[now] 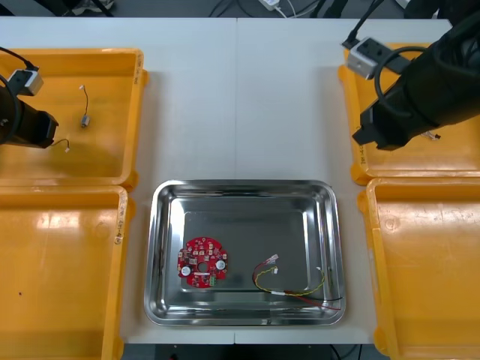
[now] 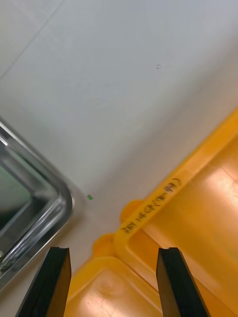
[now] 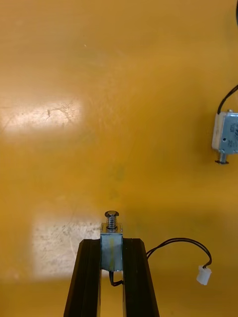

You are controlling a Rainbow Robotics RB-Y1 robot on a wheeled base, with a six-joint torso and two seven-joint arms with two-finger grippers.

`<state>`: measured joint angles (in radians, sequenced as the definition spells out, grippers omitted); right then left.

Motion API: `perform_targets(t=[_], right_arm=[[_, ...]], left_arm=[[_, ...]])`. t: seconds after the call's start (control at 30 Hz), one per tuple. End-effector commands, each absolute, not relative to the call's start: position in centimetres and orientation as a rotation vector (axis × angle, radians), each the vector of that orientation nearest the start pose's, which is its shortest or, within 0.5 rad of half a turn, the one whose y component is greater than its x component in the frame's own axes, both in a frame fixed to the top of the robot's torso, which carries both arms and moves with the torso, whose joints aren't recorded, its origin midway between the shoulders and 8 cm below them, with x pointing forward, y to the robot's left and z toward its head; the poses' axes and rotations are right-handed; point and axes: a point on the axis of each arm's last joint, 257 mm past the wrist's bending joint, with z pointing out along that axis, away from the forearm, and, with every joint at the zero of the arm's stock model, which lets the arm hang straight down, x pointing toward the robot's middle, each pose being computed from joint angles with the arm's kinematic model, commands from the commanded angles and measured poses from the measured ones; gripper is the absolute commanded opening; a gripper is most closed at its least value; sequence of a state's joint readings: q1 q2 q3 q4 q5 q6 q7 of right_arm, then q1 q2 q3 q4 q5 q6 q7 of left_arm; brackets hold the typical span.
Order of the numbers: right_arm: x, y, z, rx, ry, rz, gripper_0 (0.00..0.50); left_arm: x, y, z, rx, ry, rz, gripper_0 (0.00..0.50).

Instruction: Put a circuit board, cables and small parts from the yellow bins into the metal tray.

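Observation:
The metal tray (image 1: 244,191) holds a round red circuit board (image 1: 202,262) and a red and yellow cable (image 1: 296,289). Over the far left yellow bin (image 1: 112,56), my left gripper (image 3: 111,247) is shut on a small metal part (image 3: 111,237) with a black lead ending in a white plug (image 3: 203,274); its arm shows at the left edge (image 1: 26,124). A second small metal part (image 3: 225,133) lies in that bin (image 1: 85,118). My right gripper (image 2: 111,280) is open with nothing between its fingers, above the rims of the right bins (image 2: 148,213), near the tray corner (image 2: 54,208).
The near left bin (image 1: 60,270) and near right bin (image 1: 427,262) show bare floors. The far right bin (image 1: 442,154) lies partly under the right arm (image 1: 420,90). Bare table (image 1: 240,97) stretches between the bins beyond the tray.

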<state>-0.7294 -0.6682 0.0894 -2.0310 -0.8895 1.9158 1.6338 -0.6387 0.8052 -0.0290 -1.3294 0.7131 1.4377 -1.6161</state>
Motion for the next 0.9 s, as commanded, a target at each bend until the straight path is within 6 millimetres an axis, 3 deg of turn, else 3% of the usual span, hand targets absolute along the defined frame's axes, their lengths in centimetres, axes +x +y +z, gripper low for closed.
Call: perform_targets(t=[0.03,0.2,0.4,0.77,0.9], right_arm=[[48.7,-22.3,-3.9,-0.856,2.341,-0.094,0.500],[50.1,-24.6,-3.2,-0.772,2.366,-0.143,0.500],[51.1,-27.8,-3.9,-0.669,2.435,-0.139,0.500],[52.8,-31.9,-5.3,-0.555,2.552,-0.157,0.500],[53.4,-32.4,-5.6,-0.540,2.563,-0.149,0.500]], left_arm=[[55.1,42.2,-13.9,0.274,2.535,0.184,0.001],[53.7,41.3,-12.5,0.303,2.555,0.192,0.000],[52.0,39.6,-11.1,0.346,2.576,0.199,0.001],[49.9,33.9,-9.6,0.299,2.570,0.122,0.001],[49.3,31.9,-9.6,0.282,2.571,0.092,0.000]])
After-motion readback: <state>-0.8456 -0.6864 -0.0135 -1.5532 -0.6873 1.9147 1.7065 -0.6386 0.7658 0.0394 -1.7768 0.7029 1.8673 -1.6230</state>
